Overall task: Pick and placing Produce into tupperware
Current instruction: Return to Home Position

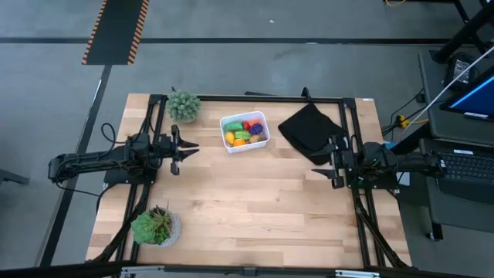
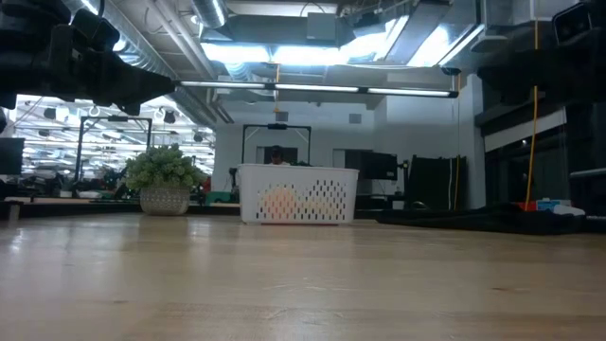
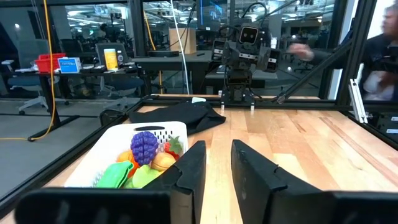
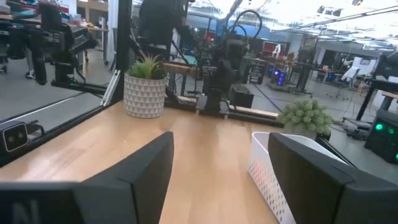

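The white tupperware [image 1: 244, 132] stands on its base on the wooden table, at the far middle. The produce [image 1: 245, 131] lies piled inside it: in the left wrist view I make out purple grapes [image 3: 144, 146] and green, orange and red pieces behind the tub's wall [image 3: 118, 146]. My left gripper [image 1: 189, 148] [image 3: 219, 149] hovers level at the table's left, just near of the tub, open by a narrow gap with nothing in it. My right gripper [image 1: 320, 171] [image 4: 221, 146] hovers level at the table's right, wide open and empty, the tub's wall [image 4: 267, 171] ahead of it.
A black folded cloth [image 1: 309, 131] lies right of the tub, close to my right arm. One potted plant [image 1: 184, 106] stands at the far left, another [image 1: 157, 226] at the near left. Bare wood [image 1: 255, 201] spans the middle. A person [image 3: 379, 50] moves beyond the table's right side.
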Controlling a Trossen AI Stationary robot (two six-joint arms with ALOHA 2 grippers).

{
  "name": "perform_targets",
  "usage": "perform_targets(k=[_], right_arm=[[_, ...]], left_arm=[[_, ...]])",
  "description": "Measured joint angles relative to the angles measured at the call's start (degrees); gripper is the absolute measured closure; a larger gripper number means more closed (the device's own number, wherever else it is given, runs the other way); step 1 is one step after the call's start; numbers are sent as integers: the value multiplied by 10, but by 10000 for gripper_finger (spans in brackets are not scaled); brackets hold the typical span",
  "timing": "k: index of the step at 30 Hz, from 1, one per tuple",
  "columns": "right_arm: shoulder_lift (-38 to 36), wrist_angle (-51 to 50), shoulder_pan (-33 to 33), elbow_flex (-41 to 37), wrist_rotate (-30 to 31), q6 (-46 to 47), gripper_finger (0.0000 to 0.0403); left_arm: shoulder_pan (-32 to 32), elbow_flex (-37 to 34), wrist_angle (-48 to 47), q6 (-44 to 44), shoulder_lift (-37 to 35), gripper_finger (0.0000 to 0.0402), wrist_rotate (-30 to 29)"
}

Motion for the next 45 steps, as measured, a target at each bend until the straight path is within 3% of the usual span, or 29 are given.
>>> perform_targets(k=[36,45], right_arm=[[0,0,0,0,-1,2,140],[0,0,0,0,-1,2,140]], left_arm=[[0,0,0,0,0,400,0],[0,0,0,0,0,384,0]])
